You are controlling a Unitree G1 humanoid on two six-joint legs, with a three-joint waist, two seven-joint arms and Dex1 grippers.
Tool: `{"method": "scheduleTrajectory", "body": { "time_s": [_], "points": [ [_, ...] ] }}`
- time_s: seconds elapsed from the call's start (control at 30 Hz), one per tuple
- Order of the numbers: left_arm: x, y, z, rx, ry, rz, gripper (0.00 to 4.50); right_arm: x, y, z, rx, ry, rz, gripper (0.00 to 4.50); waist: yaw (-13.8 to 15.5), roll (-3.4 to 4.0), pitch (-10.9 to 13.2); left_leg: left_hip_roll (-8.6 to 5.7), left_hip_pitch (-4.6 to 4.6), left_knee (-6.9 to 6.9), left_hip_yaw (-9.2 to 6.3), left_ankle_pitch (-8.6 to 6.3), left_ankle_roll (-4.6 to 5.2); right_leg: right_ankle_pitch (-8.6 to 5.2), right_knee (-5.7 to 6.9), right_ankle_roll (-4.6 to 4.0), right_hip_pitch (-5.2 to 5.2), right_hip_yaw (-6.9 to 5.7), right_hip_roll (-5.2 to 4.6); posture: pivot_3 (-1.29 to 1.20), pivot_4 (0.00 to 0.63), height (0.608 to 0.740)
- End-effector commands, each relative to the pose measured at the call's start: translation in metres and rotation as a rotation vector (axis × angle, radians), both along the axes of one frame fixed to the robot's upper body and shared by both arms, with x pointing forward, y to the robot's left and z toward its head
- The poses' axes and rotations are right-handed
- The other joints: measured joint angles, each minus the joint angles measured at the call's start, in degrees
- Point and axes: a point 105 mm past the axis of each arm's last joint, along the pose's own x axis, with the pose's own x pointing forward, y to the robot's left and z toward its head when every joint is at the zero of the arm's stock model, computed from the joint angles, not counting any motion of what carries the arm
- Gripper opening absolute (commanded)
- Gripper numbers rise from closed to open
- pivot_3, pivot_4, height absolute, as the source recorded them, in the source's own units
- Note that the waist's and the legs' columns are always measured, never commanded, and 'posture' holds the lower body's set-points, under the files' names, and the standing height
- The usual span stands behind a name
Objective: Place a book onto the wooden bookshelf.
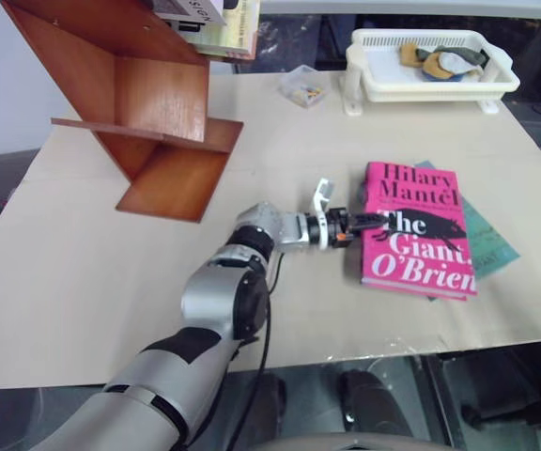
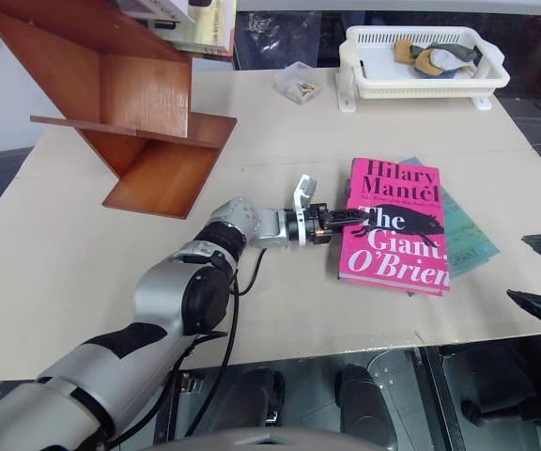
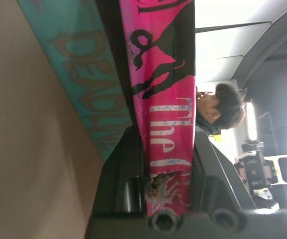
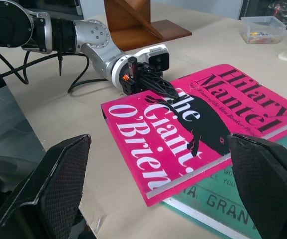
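Book (image 1: 416,230) is lying flat near the tabletop's (image 1: 83,282) right front, stacked on a teal book (image 1: 488,240) that is sticking out past its right side and front corner. Open tabletop is running between book and bookshelf (image 1: 148,103), which is sitting at the far left corner; its slanted boards are leaning, with pale books (image 1: 224,23) resting on the top one. Front edge of the tabletop is close in front of the book's lower edge; right edge is just past the teal book. White basket (image 1: 430,61) is sitting at the far right, small clear box (image 1: 301,86) beside it, both well clear of the book. Left pincer (image 1: 364,222) is clamping on the book's left (spine-side) edge, one finger (image 4: 158,85) lying on the cover by "The", the other under it; wrist view is showing the pink cover pinched between both. Left arm is reaching across from front left, forearm low over the tabletop, pincer pointing level toward the right. Right pincer (image 4: 163,189) is hanging off the right front of the tabletop, fingers spread wide, holding nothing, aimed at the book's front corner.
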Motion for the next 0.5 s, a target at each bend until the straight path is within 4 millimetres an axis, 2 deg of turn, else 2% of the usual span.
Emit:
{"method": "scheduleTrajectory", "body": {
  "time_s": [0.03,0.27,0.37,0.5],
  "points": [
    [0.003,0.001,0.016,-0.056,-0.010,0.000,0.55,0.001,0.001,0.004,-0.029,-0.020,0.020,4.50,-0.03,0.00,0.00,0.00,0.00,0.00,0.00,0.00,0.00,0.00,0.00,0.00,0.00,0.00,0.00,0.00,0.150,0.740],
    [0.007,0.010,0.027,-0.117,-0.008,0.027,0.55,0.003,0.000,0.005,-0.032,-0.022,0.022,4.50,-0.10,0.01,0.00,0.01,0.01,0.00,-0.02,0.00,-0.01,0.00,0.02,0.00,0.00,0.00,0.00,0.00,0.150,0.740],
    [0.020,0.018,0.043,-0.151,-0.072,0.107,0.55,0.005,0.000,0.006,-0.034,-0.023,0.022,4.50,-0.06,0.00,0.00,0.01,0.01,0.00,-0.03,0.01,-0.01,0.00,0.02,0.00,0.00,0.00,0.00,0.00,0.150,0.740],
    [0.023,0.026,0.065,-0.191,-0.179,0.139,0.55,0.008,0.001,0.008,-0.030,-0.030,0.032,4.50,0.04,-0.02,0.02,0.03,-0.02,0.00,-0.05,0.06,-0.12,0.00,0.02,-0.01,-0.03,0.00,-0.02,0.00,0.150,0.740]
  ]
}}
